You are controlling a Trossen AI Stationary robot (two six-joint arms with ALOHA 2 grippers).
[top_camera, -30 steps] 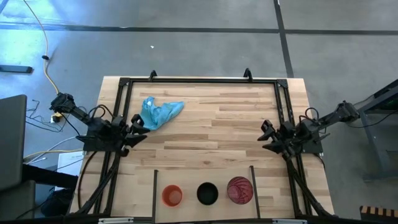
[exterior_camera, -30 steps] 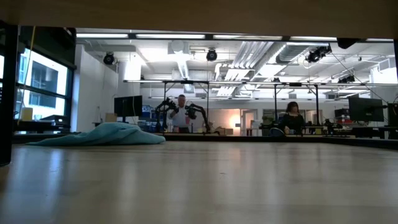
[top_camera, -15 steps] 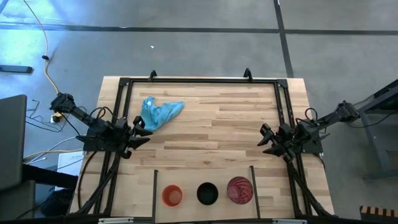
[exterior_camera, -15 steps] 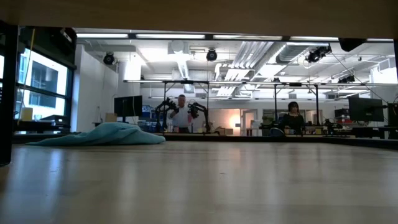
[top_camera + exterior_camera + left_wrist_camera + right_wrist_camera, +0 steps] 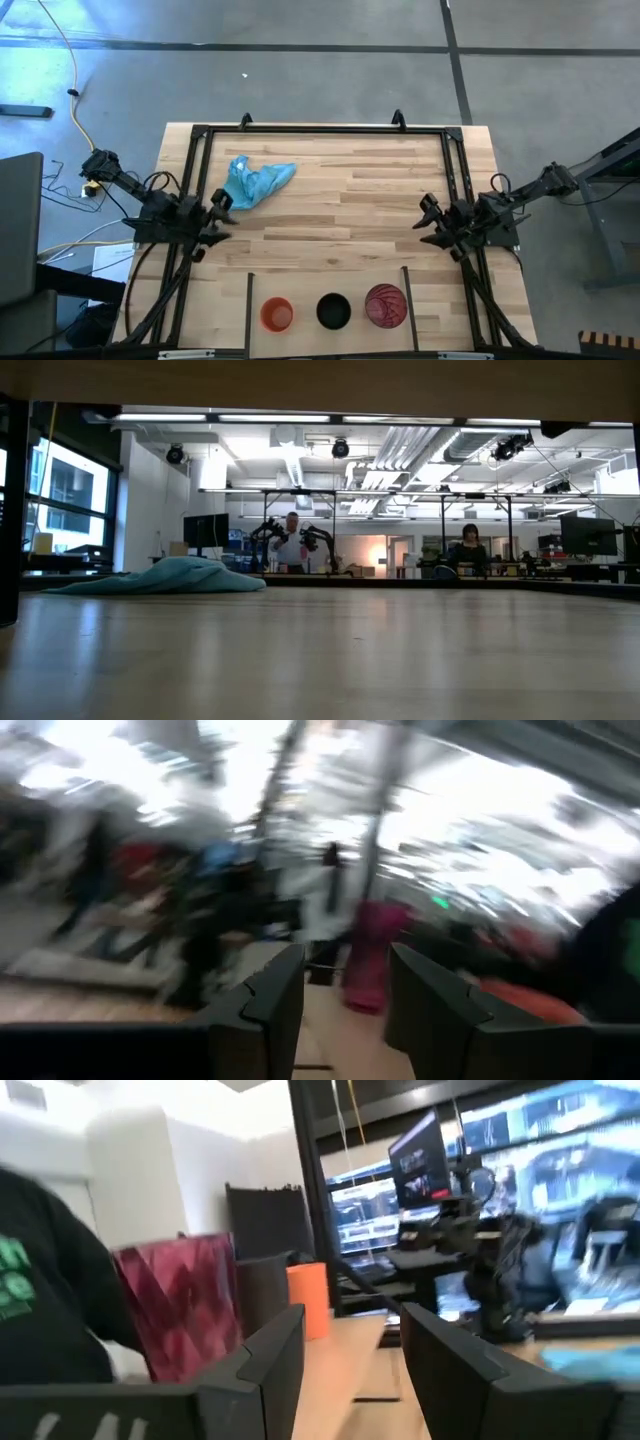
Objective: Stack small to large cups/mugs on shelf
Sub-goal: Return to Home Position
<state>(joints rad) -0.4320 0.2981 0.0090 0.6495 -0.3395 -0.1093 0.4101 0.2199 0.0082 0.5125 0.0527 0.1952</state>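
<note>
three in a row on the pale plank shelf (image 5: 305,290), small to large: a smooth orange cup (image 5: 277,314), an opaque black cup (image 5: 333,311), a translucent patterned red cup (image 5: 385,305), apart, not nested. placing looks finished; only parking the arms seems left. left gripper (image 5: 218,220) and right gripper (image 5: 424,222) hang spread and empty at the wooden worktop's (image 5: 340,200) sides.

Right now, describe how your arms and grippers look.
Both arms are black, slim and jointed, with thin dark cable loops near the wrists. The left gripper and right gripper each end in two dark, angular fingers.
</note>
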